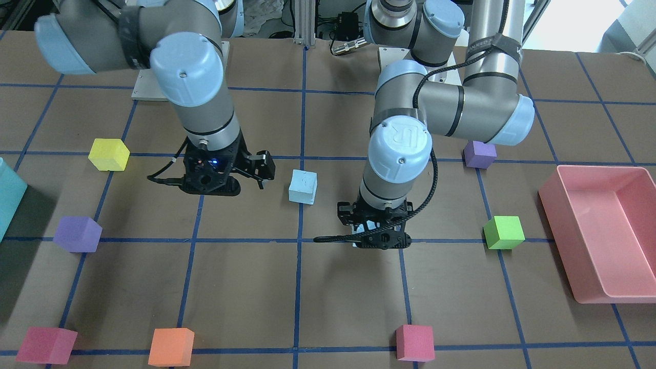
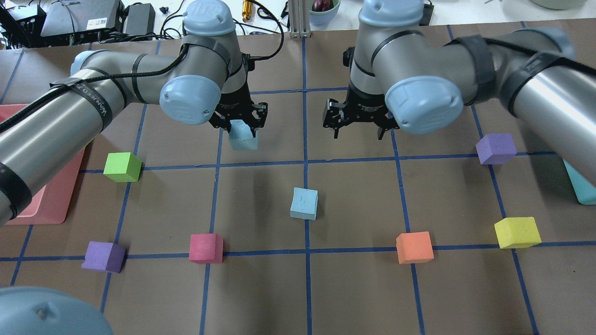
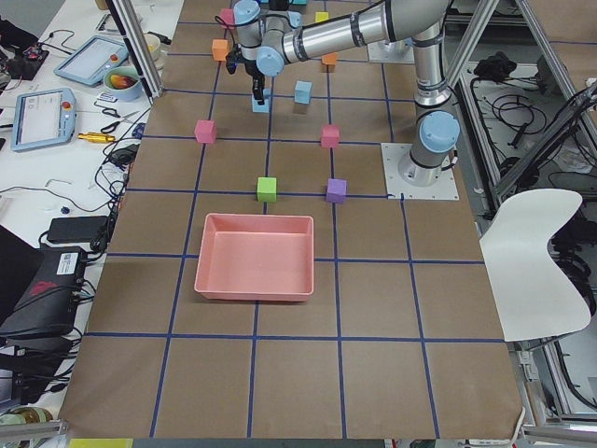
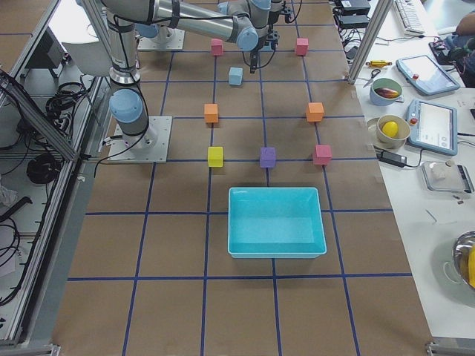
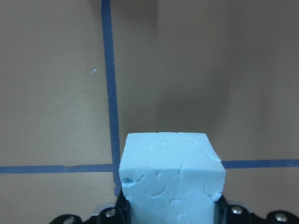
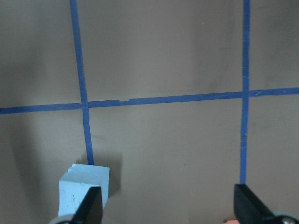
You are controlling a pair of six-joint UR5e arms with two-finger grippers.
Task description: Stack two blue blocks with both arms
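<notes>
- One blue block (image 2: 243,137) — clamped between the left gripper (image 2: 242,124) jaws.
- The second blue block (image 2: 304,204) lies at the table (image 2: 354,288) centre, well apart from both grippers.
- Right gripper (image 2: 357,135) — jaws spread wide, empty.

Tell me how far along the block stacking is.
Done: the left gripper is shut on the first blue block. In hand: that block, not yet placed. Left: the second blue block sits alone on the table, nothing on it; the right gripper is open and empty.
</notes>
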